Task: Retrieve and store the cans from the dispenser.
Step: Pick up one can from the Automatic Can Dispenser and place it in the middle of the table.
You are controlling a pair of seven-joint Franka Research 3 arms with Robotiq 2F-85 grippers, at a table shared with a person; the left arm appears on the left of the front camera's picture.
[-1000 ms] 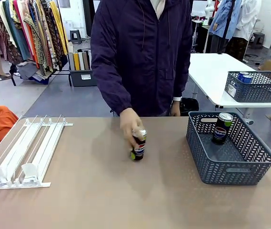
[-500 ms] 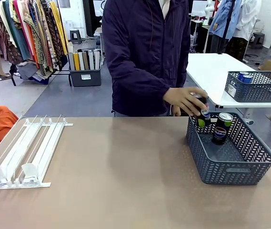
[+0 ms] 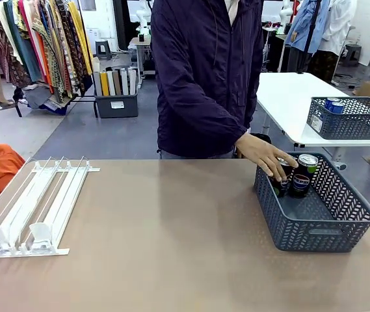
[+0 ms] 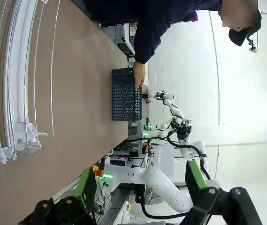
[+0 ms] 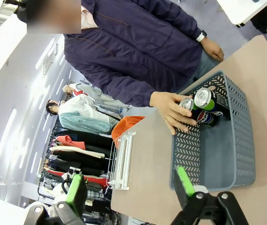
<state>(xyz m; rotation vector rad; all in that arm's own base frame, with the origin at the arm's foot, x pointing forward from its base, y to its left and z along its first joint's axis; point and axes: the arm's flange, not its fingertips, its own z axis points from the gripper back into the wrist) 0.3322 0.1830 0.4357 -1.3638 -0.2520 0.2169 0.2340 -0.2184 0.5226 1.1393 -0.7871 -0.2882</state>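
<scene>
Two cans [image 3: 293, 175] stand side by side in the grey basket [image 5: 227, 154] just beyond the spread right end effector [image 5: 129, 190], the person's hand [image 3: 266, 158] having carried one there from mid-desk [image 3: 158, 240].

Two dark Pepsi cans [image 3: 300, 177] upright, side by side in far corner of basket; nearer one partly hidden, label unclear. White wire-rail dispenser [image 3: 34, 205] flat on worktop, lanes bare.
</scene>
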